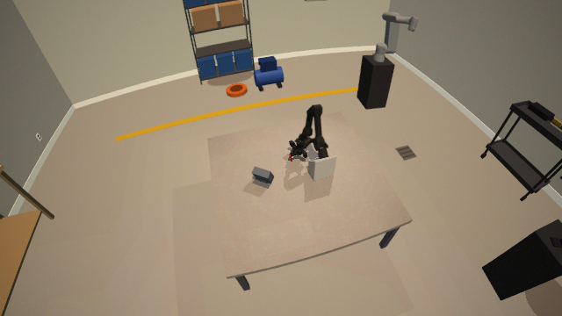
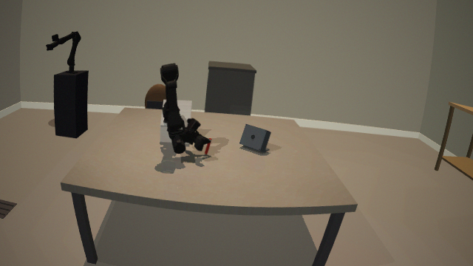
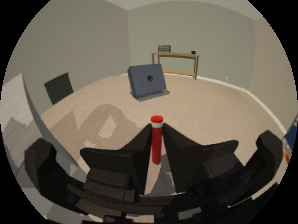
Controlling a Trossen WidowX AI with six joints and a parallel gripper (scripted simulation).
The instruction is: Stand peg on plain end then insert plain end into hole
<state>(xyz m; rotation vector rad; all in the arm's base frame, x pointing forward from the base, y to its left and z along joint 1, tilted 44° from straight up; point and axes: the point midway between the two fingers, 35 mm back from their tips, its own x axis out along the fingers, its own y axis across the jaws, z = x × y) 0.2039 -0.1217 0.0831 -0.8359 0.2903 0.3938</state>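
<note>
Visibly, the pincer (image 1: 291, 154) (image 2: 208, 141) (image 3: 156, 125) grips a white-banded red cylindrical peg (image 1: 291, 158) (image 2: 208, 147) (image 3: 157, 145).

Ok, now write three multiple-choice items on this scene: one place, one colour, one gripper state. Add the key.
1. Where is the peg?
A) In the panel's hole
B) Between the gripper's fingers
C) On the floor

2. What colour is the peg's band?
A) White
B) Green
C) Yellow

3. The gripper is:
A) wide open
B) shut on nothing
C) shut on the peg

1 B: the wrist view shows fingers on both sides of it.
2 A: a pale ring under the red top.
3 C: the fingertips meet the peg's sides.
</note>
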